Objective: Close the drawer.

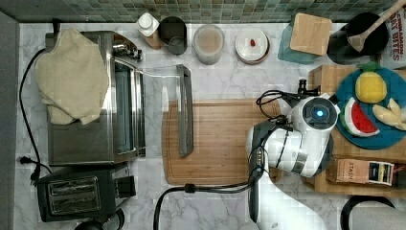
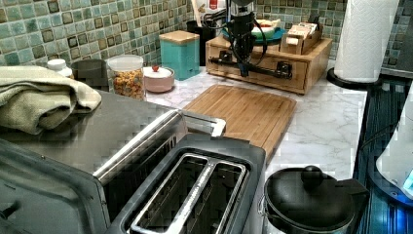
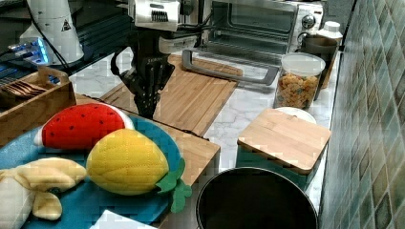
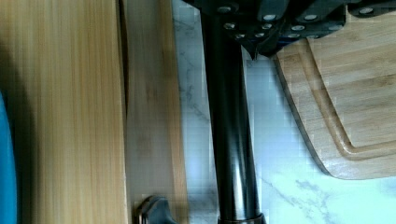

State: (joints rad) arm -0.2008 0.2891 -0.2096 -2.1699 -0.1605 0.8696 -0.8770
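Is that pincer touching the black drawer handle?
Cannot tell. In the left view the pincer overlaps the drawer's black handle; no contact or gap shows plainly.

Bare marble (image 2: pixel 321 117) beside cutting board (image 2: pixel 243 114), paper towel roll (image 2: pixel 365 39) flanking drawer (image 2: pixel 263 73)

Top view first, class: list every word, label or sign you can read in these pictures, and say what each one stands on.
"STASH": on the tea box in the wooden stand.
"AT BITES": partial red print on the white bag at the top view's right edge; the rest is cut off.
Black triangular sign: on the white robot base in the right view, too small to read.
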